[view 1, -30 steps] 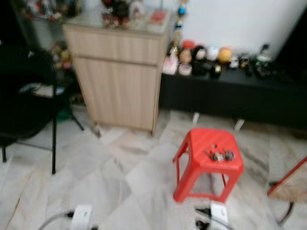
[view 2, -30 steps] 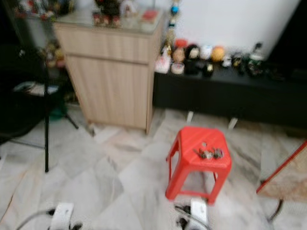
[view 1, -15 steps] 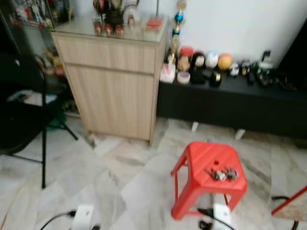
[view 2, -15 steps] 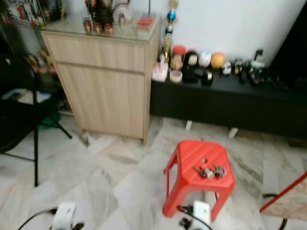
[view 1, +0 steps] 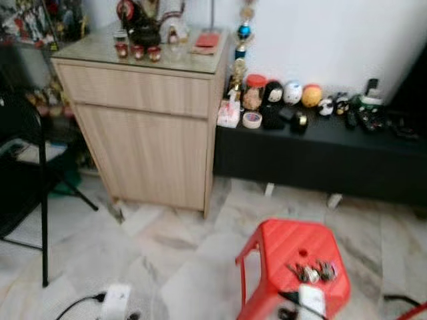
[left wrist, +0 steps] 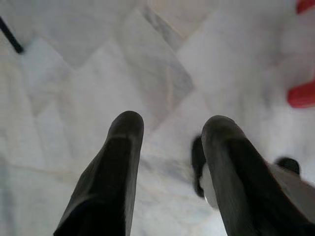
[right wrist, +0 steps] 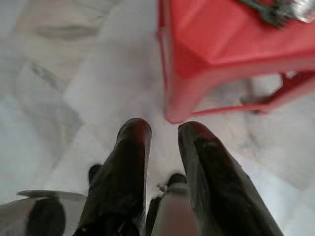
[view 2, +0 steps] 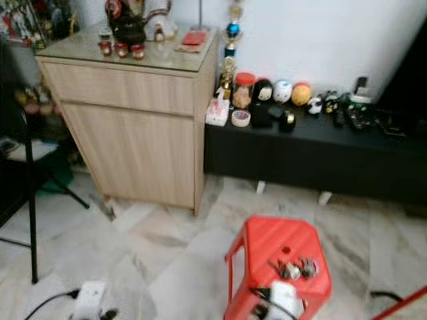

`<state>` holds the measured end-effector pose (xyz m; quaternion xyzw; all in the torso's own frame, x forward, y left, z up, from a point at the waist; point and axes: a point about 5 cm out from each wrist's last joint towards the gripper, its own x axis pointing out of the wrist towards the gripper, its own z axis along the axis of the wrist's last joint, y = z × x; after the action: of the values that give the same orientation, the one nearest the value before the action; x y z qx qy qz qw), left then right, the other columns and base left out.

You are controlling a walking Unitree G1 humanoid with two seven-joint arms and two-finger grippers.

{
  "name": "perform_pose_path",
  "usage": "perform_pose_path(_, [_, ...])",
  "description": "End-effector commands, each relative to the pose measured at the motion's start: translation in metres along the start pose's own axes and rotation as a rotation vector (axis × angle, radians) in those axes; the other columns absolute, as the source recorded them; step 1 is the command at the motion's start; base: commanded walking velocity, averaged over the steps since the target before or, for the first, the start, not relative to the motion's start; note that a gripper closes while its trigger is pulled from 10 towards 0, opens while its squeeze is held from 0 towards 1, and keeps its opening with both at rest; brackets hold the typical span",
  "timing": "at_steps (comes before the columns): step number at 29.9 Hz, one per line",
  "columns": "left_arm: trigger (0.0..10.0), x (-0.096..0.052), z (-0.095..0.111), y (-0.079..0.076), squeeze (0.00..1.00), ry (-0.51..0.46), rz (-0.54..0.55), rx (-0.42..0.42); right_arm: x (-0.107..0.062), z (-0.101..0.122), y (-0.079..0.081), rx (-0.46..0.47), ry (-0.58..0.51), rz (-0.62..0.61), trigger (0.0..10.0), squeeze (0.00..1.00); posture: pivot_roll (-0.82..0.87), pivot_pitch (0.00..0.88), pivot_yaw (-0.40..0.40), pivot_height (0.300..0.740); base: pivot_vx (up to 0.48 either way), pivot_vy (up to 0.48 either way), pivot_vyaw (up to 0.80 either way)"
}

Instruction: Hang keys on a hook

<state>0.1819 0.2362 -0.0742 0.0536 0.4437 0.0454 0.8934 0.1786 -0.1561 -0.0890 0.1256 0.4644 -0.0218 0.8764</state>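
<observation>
Keys (view 1: 311, 272): a small bunch lying flat on the seat of a red stool (view 1: 280, 250), lower right of the head views; soft focus, single keys not separable. In the right wrist view the bunch (right wrist: 275, 10) is cut off at the upper right edge of the frame.

Stool: lower part cut off by the bottom edge of the head views; a white, blurred part of the robot overlaps its front rim.

Right gripper (right wrist: 164, 129): jaws a little apart, holding nothing, pointing down at the floor just short of the stool's leg; keys well beyond the fingertips, up on the seat.

Left gripper (left wrist: 172, 123): jaws wide apart, empty, hanging over bare floor, a scrap of red stool at the frame's right edge.

Floor (view 1: 167, 233): pale marble tiles.

Room: wooden cabinet (view 1: 150, 120) at upper left, ornaments on its glass top; low black shelf (view 1: 320, 150) at upper right carrying small figurines and jars, against a white wall; black chair (view 1: 27, 173) at left edge, partly cut off.
</observation>
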Motion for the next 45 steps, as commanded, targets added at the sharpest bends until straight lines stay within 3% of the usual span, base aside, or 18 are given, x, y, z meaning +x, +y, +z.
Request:
perform_pose_path(1, [10.0, 0.001, 0.002, -0.008, 0.00, -0.005, -0.018, -0.004, -0.002, 0.001, -0.014, 0.007, -0.007, -0.041, 10.0, 0.00, 0.07, 0.000, -0.045, 0.740, 0.000, 0.000, 0.00])
perform_pose_path(9, [10.0, 0.002, 0.020, -0.007, 0.00, -0.108, -0.022, -0.033, -0.003, 0.005, -0.014, 0.015, -0.052, -0.038, 10.0, 0.00, 0.08, 0.000, -0.049, 0.740, 0.000, 0.000, 0.00])
perform_pose_path(14, [10.0, 0.000, 0.057, -0.005, 0.00, -0.342, -0.014, -0.050, -0.004, 0.012, -0.016, 0.017, -0.157, -0.059, 10.0, 0.00, 0.07, 0.000, -0.053, 0.740, 0.000, 0.000, 0.00])
perform_pose_path(18, [10.0, -0.004, 0.072, -0.002, 0.00, -0.457, -0.015, -0.068, -0.006, 0.017, -0.019, -0.012, -0.216, -0.082, 10.0, 0.00, 0.07, 0.000, -0.057, 0.740, 0.000, 0.000, 0.00])
perform_pose_path(20, [10.0, -0.005, 0.075, -0.002, 0.00, -0.477, -0.022, -0.100, -0.007, 0.020, -0.020, -0.107, -0.234, -0.100, 10.0, 0.00, 0.07, 0.000, -0.056, 0.740, 0.000, 0.000, 0.00])
perform_pose_path(21, [10.0, -0.008, 0.083, -0.003, 0.00, -0.533, -0.036, -0.133, -0.008, 0.021, -0.020, -0.100, -0.261, -0.102, 10.0, 0.00, 0.07, 0.000, -0.057, 0.740, 0.000, 0.000, 0.00])
perform_pose_path(25, [10.0, -0.014, 0.096, -0.008, 0.00, -0.634, -0.068, -0.127, -0.009, 0.023, -0.021, -0.063, -0.305, -0.108, 10.0, 0.00, 0.06, 0.000, -0.057, 0.740, 0.000, 0.000, 0.00])
perform_pose_path(26, [10.0, -0.017, 0.098, -0.011, 0.00, -0.666, -0.081, -0.116, -0.014, 0.081, -0.003, -0.182, -0.573, -0.096, 10.0, 0.00, 0.06, 0.000, -0.058, 0.740, 0.000, 0.000, 0.00])
perform_pose_path(27, [10.0, -0.018, 0.099, -0.013, 0.00, -0.681, -0.087, -0.098, -0.019, 0.101, 0.007, -0.207, -0.695, -0.067, 10.0, 0.00, 0.06, 0.000, -0.058, 0.740, 0.000, 0.000, 0.00])
perform_pose_path(28, [10.0, -0.019, 0.100, -0.014, 0.00, -0.693, -0.092, -0.086, -0.023, 0.111, 0.014, -0.217, -0.770, -0.047, 10.0, 0.00, 0.06, 0.000, -0.058, 0.740, 0.000, 0.000, 0.00])
perform_pose_path(30, [10.0, -0.022, 0.100, -0.015, 0.00, -0.717, -0.095, -0.085, -0.027, 0.112, 0.020, -0.219, -0.817, -0.021, 10.0, 0.00, 0.06, 0.000, -0.062, 0.740, 0.000, 0.000, 0.00])
perform_pose_path(37, [10.0, -0.033, 0.094, -0.022, 0.00, -0.762, -0.123, -0.057, -0.023, 0.094, 0.021, -0.206, -0.748, 0.001, 10.0, 0.00, 0.07, 0.000, -0.072, 0.740, 0.000, 0.000, 0.00])
perform_pose_path(45, [10.0, -0.043, 0.098, -0.024, 0.00, -0.812, -0.147, -0.070, -0.030, 0.096, 0.014, -0.166, -0.801, -0.022, 10.0, 0.00, 0.07, 0.000, -0.078, 0.740, 0.000, 0.000, 0.00])
